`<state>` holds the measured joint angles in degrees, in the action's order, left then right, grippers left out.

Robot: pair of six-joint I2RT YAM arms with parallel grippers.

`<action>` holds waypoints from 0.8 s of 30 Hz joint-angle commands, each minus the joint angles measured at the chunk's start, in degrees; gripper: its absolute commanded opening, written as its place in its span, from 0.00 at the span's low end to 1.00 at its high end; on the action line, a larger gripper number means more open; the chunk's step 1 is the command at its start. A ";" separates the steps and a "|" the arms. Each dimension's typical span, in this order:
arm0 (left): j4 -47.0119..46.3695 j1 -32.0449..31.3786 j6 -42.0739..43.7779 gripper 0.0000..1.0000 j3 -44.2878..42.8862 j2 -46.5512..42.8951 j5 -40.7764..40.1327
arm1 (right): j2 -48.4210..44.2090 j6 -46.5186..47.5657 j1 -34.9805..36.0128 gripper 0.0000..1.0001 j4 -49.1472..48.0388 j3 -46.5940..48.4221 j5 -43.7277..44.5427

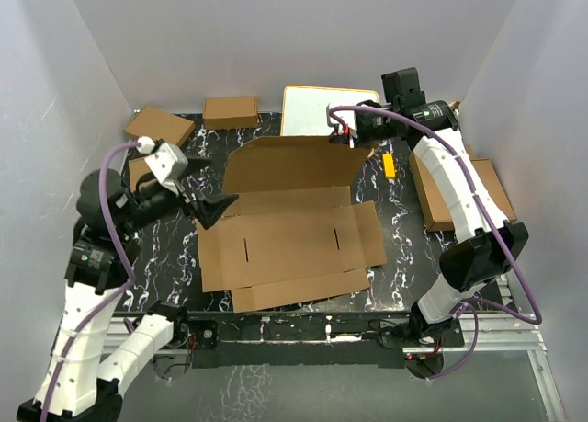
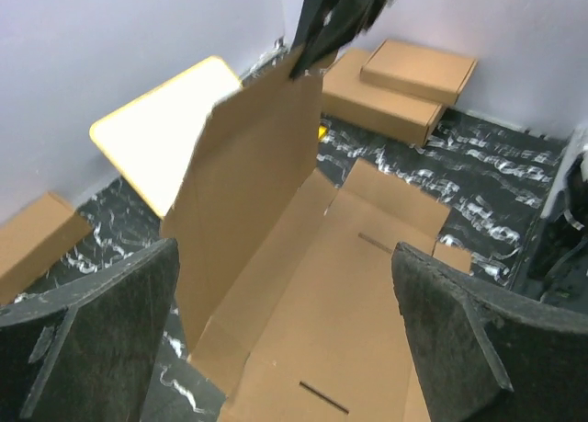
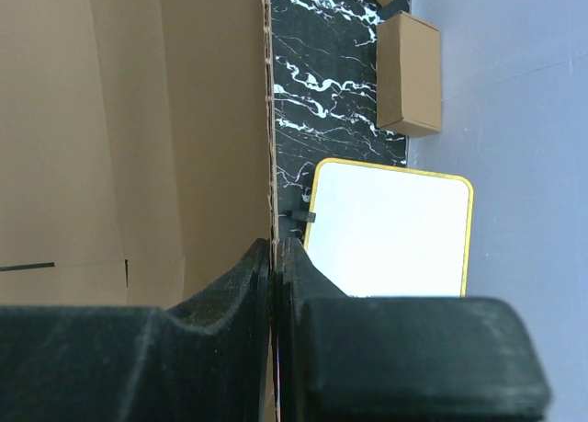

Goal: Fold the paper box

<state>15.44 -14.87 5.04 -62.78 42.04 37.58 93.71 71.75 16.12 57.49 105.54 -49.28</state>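
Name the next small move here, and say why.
Probably move the open left gripper to the left end of the box's back panel to grip it too. The right gripper is shut on the top edge of the back panel, which stands raised. The base lies flat and unheld, so it may slide as the panel folds.

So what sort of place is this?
Probably a robot test booth: plain white walls around a marbled black table, a left arm and right arm bolted at its edge, a paper box on it.
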 commanded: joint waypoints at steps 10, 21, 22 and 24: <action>29.19 -1.77 -2.39 0.89 -32.94 28.27 -1.34 | -1.56 1.82 0.13 0.08 0.68 0.18 -1.35; 32.70 -6.54 6.56 0.72 -37.08 36.06 -9.87 | -0.46 1.49 0.07 0.08 0.91 1.20 -2.33; 32.73 -7.14 7.37 0.72 -37.10 37.23 -10.65 | -0.33 1.35 0.13 0.08 0.88 1.34 -2.49; 31.85 -8.16 9.01 0.72 -36.52 38.04 -12.32 | -0.28 1.16 0.14 0.08 0.95 1.48 -2.79</action>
<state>47.18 -21.17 9.89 -97.76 79.02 28.62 93.69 72.01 16.12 59.88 105.10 -49.06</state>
